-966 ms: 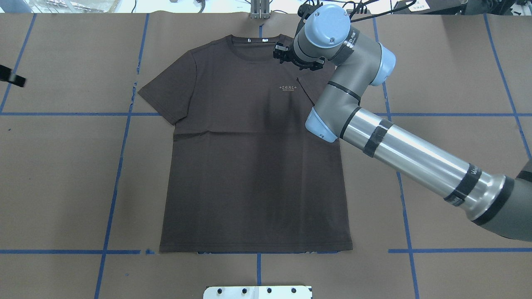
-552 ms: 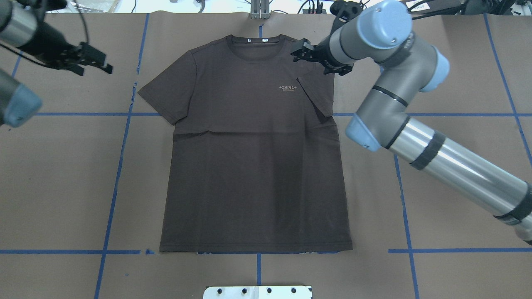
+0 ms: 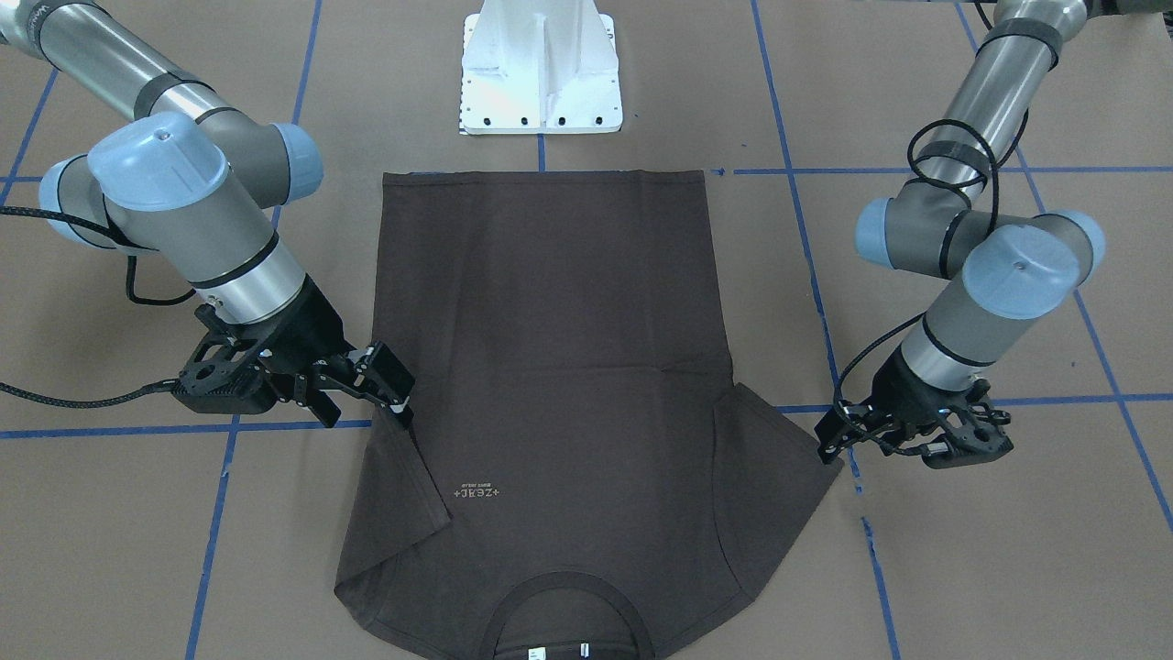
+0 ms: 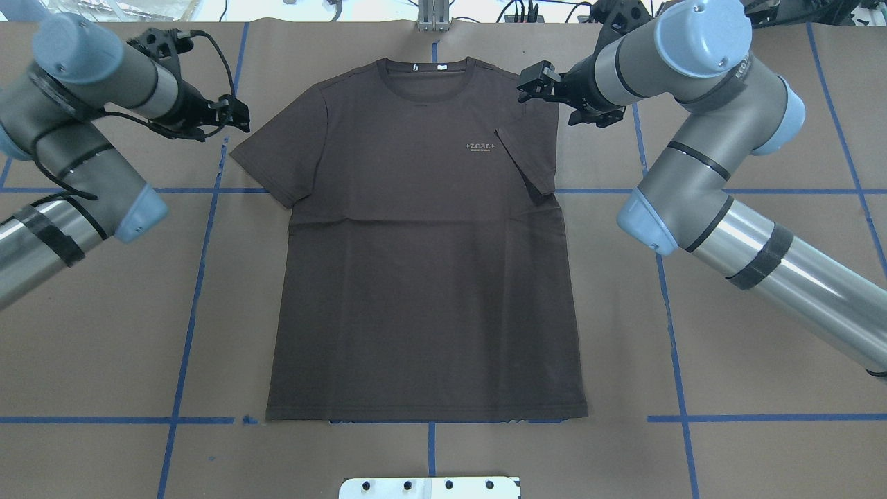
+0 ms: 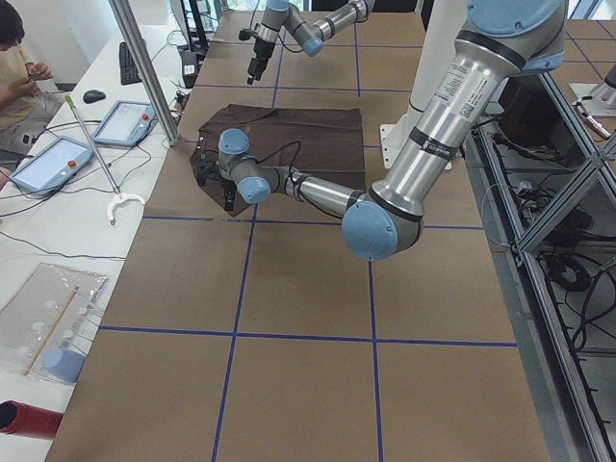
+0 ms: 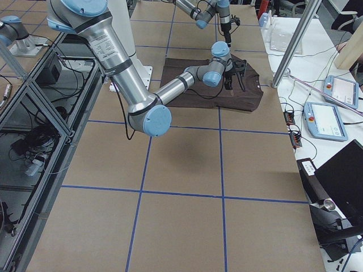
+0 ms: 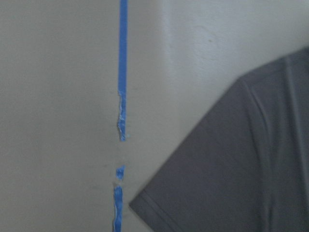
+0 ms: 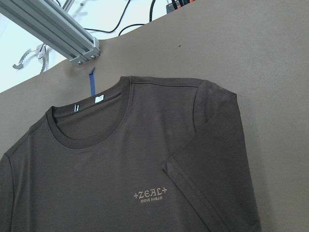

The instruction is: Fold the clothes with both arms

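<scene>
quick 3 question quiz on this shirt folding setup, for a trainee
1. True or false: both sleeves of the T-shirt lie spread out flat.
2. The left gripper is nearest which part? A hem, B left sleeve, C collar.
3. Fill in: the large line of the chest lettering reads ____.
Key: 1 false, the right sleeve is folded in over the chest. 2 B. 3 ZEAL.

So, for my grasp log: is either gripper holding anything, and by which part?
Nothing is held: the T-shirt lies flat, and the left gripper and right gripper are near its sleeves, gripping no fabric.
</scene>
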Available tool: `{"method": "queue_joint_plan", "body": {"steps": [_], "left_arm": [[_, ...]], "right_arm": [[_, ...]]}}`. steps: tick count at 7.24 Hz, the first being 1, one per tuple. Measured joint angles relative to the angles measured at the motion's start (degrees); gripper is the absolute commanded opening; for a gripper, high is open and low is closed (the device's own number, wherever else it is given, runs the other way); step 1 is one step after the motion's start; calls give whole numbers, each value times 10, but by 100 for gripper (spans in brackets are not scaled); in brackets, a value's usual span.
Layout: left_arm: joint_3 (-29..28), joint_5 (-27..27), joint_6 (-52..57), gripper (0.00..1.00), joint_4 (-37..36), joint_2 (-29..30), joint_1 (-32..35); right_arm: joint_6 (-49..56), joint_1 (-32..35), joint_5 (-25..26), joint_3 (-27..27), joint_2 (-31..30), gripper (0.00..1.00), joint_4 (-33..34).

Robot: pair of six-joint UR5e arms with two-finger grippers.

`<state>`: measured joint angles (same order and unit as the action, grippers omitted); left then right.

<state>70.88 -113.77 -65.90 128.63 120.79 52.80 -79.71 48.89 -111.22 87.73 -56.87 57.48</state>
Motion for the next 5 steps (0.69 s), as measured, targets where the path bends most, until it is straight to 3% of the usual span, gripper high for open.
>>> {"method": "queue_joint_plan", "body": {"steps": [3,4,5], "left_arm": [[-30,35,-18,77,5,11,-20],[-35,38,-18,59,5,13,-24],[-39,39,-19,51,5,15,-28]], "right_arm": [[1,-1,0,11,-11,100,0],[4,-1,1,9,-11,100,1],[4,-1,1,7,-11,100,1]]}}
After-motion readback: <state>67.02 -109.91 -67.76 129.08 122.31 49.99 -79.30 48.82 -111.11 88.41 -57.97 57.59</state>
